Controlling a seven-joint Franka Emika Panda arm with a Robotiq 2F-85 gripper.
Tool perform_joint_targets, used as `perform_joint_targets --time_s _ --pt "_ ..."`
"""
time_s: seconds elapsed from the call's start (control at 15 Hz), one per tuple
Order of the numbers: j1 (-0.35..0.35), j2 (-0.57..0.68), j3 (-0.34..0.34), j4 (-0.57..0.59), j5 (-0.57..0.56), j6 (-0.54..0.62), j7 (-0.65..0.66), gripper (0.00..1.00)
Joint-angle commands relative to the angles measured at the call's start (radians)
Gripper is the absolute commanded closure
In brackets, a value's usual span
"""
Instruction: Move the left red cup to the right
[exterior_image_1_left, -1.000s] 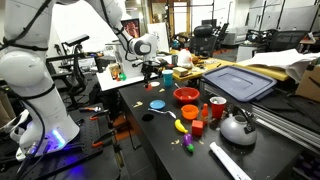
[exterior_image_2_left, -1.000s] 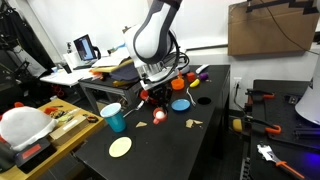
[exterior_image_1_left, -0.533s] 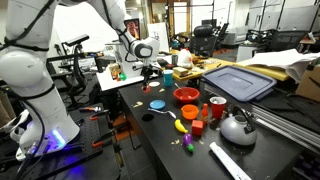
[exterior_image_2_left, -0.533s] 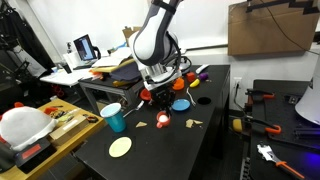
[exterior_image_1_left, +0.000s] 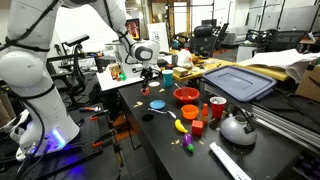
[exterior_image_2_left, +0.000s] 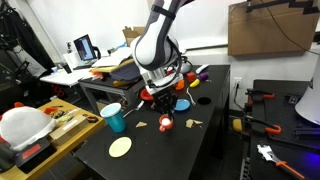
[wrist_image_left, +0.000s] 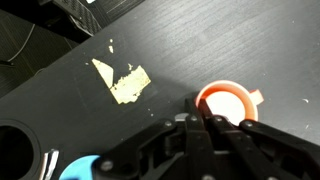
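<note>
Gripper (wrist_image_left: 205, 122), wrist cam: fingers are pressing together w/ no gap showing, tips sitting right at the near rim of the cup (wrist_image_left: 226, 102). They're pinching the thin rim wall. The cup is hanging upright, mouth up, from the gripper just above the black table (wrist_image_left: 200, 50), just beyond the tips. In an exterior view the cup (exterior_image_2_left: 163, 122) is hanging right below the gripper, w/ the arm (exterior_image_2_left: 155, 45) reaching down from above.

Further out, a pale yellow scrap (wrist_image_left: 122, 80) is lying flat on the table, well off to one side of the tips. A blue disc (exterior_image_2_left: 180, 103) is lying near the gripper, apart from the cup.

Risks, as I'm judging them:
- With only the thin rim being gripped, the cup is likely slipping or tilting as it's carried.
- Depending on direction, the path may be running into the blue disc.
</note>
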Motion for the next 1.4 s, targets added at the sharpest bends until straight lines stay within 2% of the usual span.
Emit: perform_joint_targets --time_s 0.0,0.93,1.0,1.13,1.33 --pt "0.000 0.003 -0.002 0.014 0.014 -0.029 -0.013 0.99" --pt "-0.017 0.025 -0.043 0.002 0.015 -0.029 0.012 0.99" --pt "-0.014 0.023 -0.046 0.000 0.009 -0.028 0.018 0.70" --pt "-0.005 0.015 -0.057 -0.009 -0.004 -0.021 0.036 0.62" --pt "0.012 -0.015 -0.077 -0.033 -0.036 -0.013 0.069 0.40"
